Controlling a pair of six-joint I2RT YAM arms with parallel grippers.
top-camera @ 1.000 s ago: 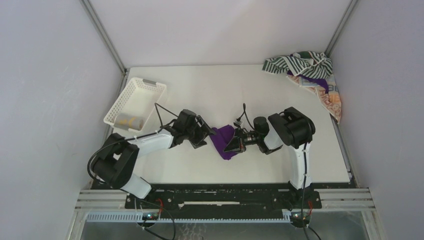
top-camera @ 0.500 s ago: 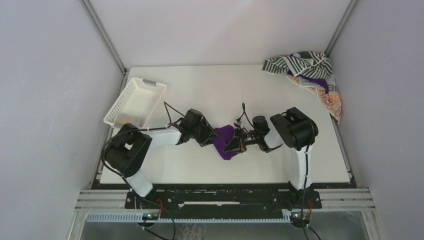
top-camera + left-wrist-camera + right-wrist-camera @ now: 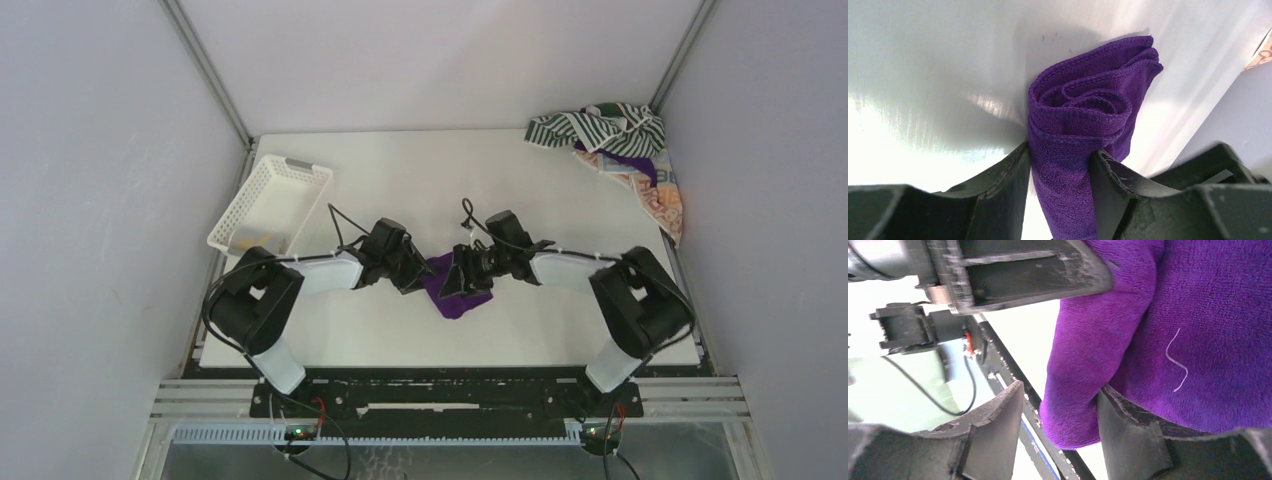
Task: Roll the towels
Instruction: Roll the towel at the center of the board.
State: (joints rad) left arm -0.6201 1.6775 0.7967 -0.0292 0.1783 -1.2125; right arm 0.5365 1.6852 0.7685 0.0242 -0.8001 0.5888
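A purple towel [image 3: 456,290], partly rolled, lies on the white table [image 3: 420,180] between the two arms. In the left wrist view the rolled purple towel [image 3: 1083,105] sits between both fingers of my left gripper [image 3: 1060,150], which is shut on it. My left gripper [image 3: 418,272] is at the towel's left end. My right gripper [image 3: 460,277] is over the towel's right side. In the right wrist view my right gripper [image 3: 1060,390] is open. A fold of the purple towel [image 3: 1168,315] rests against one finger [image 3: 1128,435], with a gap to the other.
A white lattice basket [image 3: 285,180] stands at the left edge with a yellow towel [image 3: 250,237] partly showing inside. A heap at the back right corner holds a green-and-white striped towel [image 3: 595,125], an orange/beige patterned one [image 3: 660,200] and a purple piece [image 3: 632,163].
My left gripper moved down onto the purple towel and shut on it. My right gripper let go and opened, and the right arm's elbow swung out to the right.
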